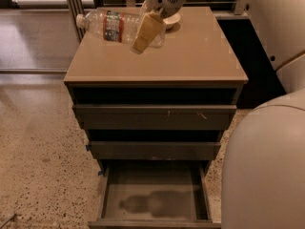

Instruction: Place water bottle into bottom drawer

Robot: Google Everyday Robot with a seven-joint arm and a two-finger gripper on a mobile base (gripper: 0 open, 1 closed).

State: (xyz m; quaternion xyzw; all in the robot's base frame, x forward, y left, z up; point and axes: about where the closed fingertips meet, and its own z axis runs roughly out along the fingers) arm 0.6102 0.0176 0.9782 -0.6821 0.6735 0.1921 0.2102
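While the end effector (147, 32) pinches the water bottle (112, 26) above the cabinet (190, 61) top at 11 o'clock, the carry step is in hand. Next: move toward 6 o'clock, lower into the open bottom drawer (152, 175). Bottle lies near level, long axis 9-to-3, cap toward 9.

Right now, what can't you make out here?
- Gripper, above the cabinet top, holding the water bottle: far finger hidden behind the bottle.
- Bowl: mostly hidden behind the gripper.
- Bottom drawer: front face cut by the lower edge, camera view.
- Bottle label text: too small.
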